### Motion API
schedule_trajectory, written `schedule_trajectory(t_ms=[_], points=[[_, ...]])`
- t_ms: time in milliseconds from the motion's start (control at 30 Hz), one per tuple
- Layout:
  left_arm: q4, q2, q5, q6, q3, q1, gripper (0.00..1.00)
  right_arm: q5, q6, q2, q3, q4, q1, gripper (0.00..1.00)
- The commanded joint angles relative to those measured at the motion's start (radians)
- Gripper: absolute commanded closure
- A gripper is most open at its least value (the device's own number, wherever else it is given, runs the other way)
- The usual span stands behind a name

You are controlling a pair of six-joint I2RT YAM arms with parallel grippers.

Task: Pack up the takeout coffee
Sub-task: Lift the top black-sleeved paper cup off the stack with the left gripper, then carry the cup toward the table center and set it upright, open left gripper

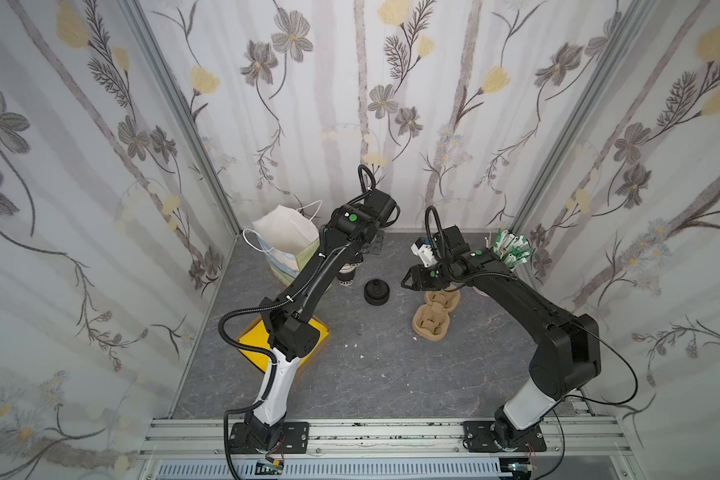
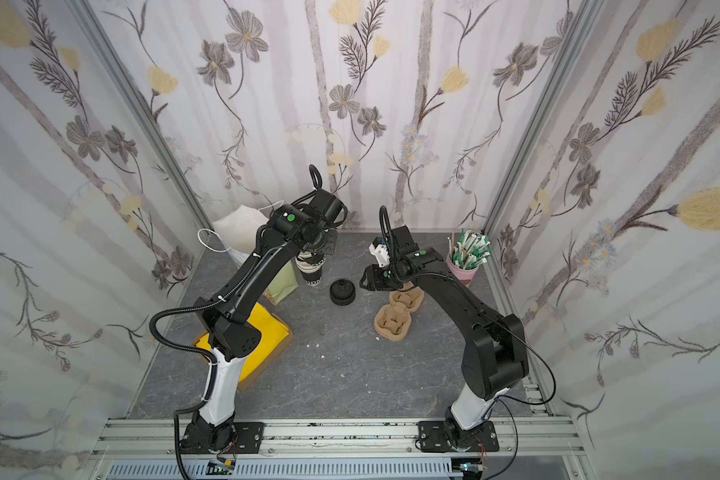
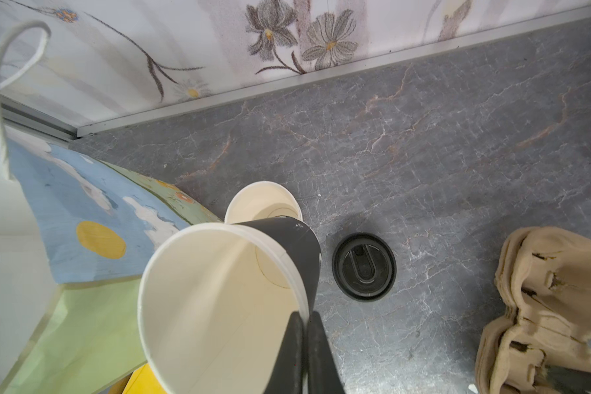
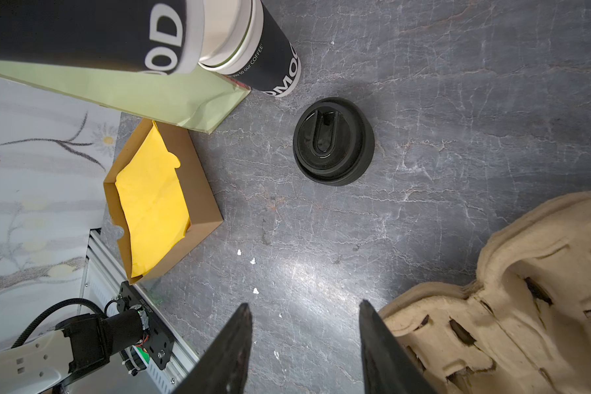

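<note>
Left gripper (image 3: 306, 320) pinches the black paper cup (image 3: 219, 300) by its rim, cup airborne just over the cup stack (image 3: 263, 204) by the paper bag (image 3: 93, 211); right gripper (image 4: 304, 314) open, empty, over the bench (image 4: 423, 102) near the lid stack (image 4: 333, 141).

- Left arm (image 1: 321, 266) reaches forward from its base, elbow bent, wrist turned downward.
- Left gripper (image 3: 305, 315) pinches its jaws together on the rim of a black cup (image 3: 219, 307), held tilted.
- Right arm (image 1: 516, 286) arches inward, its forearm pointing towards the middle.
- Right gripper (image 4: 304, 303) hangs with jaws parted, gripping nothing.
</note>
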Motion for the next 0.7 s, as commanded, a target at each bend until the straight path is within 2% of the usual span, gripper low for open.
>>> schedule_trajectory(t_ms=[0,667], points=[[-0.045,-0.030,0.002,-0.022,-0.022,-0.011,1.00,0.015,0.001,-0.007,-0.001,0.006,0.001,0.49],[-0.045,-0.096,0.016,-0.022,-0.087,-0.116,1.00,0.073,-0.016,-0.043,-0.037,0.005,-0.003,0.48]])
